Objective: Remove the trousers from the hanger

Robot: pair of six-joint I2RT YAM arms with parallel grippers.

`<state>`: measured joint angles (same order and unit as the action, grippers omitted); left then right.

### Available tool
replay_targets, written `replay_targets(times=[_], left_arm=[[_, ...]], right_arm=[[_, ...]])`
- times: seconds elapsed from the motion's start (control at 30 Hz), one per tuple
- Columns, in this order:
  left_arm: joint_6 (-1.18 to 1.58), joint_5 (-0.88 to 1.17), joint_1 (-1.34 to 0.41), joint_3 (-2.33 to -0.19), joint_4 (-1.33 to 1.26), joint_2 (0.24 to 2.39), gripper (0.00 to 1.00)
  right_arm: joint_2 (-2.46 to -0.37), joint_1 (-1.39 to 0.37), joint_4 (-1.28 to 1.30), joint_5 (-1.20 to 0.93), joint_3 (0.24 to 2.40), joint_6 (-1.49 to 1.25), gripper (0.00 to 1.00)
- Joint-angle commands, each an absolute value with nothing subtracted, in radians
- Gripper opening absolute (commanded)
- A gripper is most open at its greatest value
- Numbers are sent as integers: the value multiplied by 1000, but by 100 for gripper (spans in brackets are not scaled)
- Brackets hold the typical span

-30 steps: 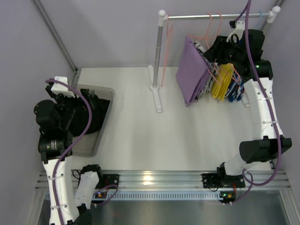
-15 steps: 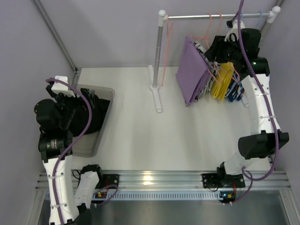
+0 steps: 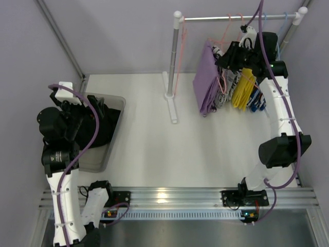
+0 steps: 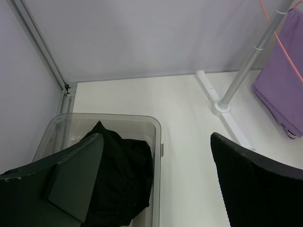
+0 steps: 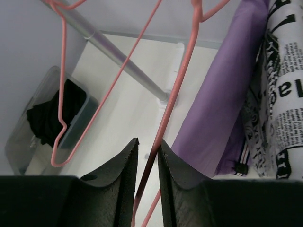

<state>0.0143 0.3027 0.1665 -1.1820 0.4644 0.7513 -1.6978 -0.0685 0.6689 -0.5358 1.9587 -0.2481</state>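
The lilac trousers [image 3: 206,85] [image 5: 222,94] hang folded over a pink hanger [image 5: 177,85] on the rail [image 3: 216,18]. My right gripper [image 3: 230,57] [image 5: 147,141] is up at the rack, just right of them. Its jaws are narrow, with the hanger's wire running between them; the wire touches the right finger and a gap shows on the left. The black trousers [image 3: 105,128] [image 4: 120,175] lie crumpled in the grey bin [image 3: 117,101] [image 4: 157,124]. My left gripper [image 4: 156,142] hovers over the bin, open and empty.
A yellow garment [image 3: 241,91] and a black-and-white printed one [image 5: 284,94] hang right of the lilac trousers. An empty pink hanger [image 5: 60,118] [image 3: 180,62] dangles by the rack's left post [image 3: 175,56]. The post's foot [image 3: 172,108] rests on the white table.
My right gripper has moved left along the rail to the lilac trousers' hanger and its jaws have narrowed around the wire. The lilac trousers hang in about the same place. The left arm has not moved.
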Motion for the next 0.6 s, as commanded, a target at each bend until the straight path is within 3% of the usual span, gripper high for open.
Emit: replay_targets(times=[0.0, 0.3, 0.57], left_arm=[[40, 325, 164, -1215, 425, 750, 99], [46, 331, 166, -1218, 422, 759, 99], [43, 327, 166, -1210, 423, 761, 99]], right_arm=[[-1700, -54, 560, -652, 2028, -333, 22], [-1785, -45, 554, -704, 2043, -494, 20], [-1802, -46, 476, -739, 1991, -620, 25]])
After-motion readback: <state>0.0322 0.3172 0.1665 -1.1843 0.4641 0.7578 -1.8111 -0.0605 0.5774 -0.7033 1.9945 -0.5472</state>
